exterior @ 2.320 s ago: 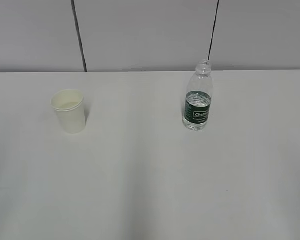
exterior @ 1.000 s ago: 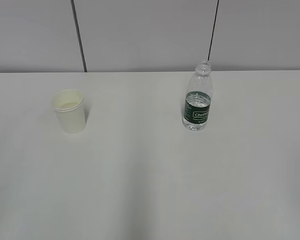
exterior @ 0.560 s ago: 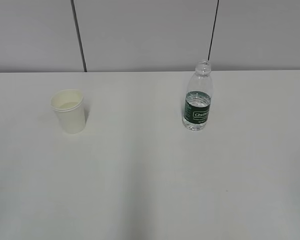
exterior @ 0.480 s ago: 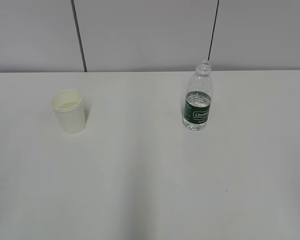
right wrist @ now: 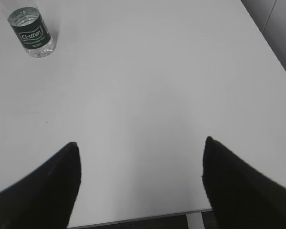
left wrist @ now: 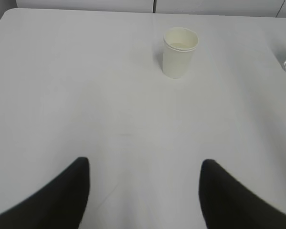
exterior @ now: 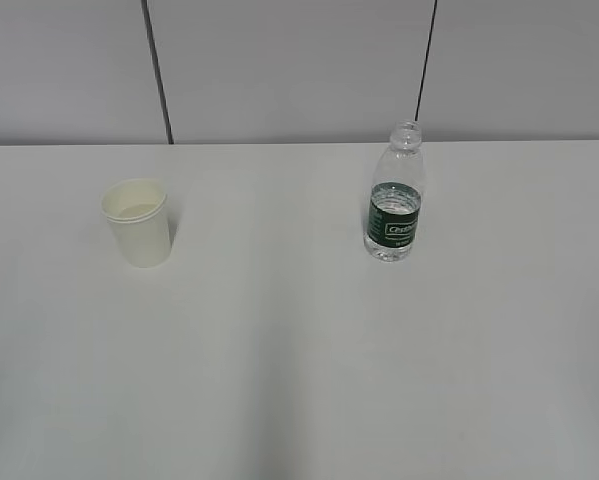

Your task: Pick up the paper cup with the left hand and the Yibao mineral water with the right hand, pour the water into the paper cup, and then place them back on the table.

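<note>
cup [exterior: 137,221]: unmoved, upright on table [exterior: 299,360]
bottle [exterior: 394,193]: unmoved, upright
left gripper [left wrist: 143,164]: spread wide, empty
right gripper [right wrist: 140,145]: spread wide, empty

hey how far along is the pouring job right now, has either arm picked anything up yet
Nothing looks done yet. The cup and the bottle both stand upright on the table, untouched. In hand: both the left gripper and right gripper are open and far short of their targets. Left: grasping both, pouring, setting them back.
</note>
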You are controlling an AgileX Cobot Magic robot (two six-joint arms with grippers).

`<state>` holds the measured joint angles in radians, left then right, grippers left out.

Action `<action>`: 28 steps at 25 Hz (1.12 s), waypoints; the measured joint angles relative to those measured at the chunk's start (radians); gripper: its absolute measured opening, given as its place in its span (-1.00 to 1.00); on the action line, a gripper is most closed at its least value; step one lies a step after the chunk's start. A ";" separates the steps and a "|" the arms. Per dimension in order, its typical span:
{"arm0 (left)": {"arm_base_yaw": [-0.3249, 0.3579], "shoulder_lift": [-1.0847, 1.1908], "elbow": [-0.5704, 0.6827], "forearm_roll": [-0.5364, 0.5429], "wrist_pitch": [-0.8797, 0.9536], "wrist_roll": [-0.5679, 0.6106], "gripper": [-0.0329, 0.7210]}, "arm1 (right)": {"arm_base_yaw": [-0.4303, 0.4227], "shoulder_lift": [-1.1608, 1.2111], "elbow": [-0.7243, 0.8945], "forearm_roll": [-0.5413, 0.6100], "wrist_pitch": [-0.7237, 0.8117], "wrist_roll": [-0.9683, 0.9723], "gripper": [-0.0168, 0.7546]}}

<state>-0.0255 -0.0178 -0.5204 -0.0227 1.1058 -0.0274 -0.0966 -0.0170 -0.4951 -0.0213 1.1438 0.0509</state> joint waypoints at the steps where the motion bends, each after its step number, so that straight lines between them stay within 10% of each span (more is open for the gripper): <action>1: 0.000 0.000 0.000 0.000 0.000 0.000 0.25 | 0.000 0.000 0.000 0.000 0.000 0.000 0.56; 28: 0.000 0.000 0.000 0.000 0.000 0.000 0.18 | 0.000 0.000 0.000 0.000 0.000 0.000 0.56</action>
<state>-0.0255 -0.0178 -0.5204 -0.0227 1.1058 -0.0274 -0.0966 -0.0170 -0.4951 -0.0213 1.1438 0.0509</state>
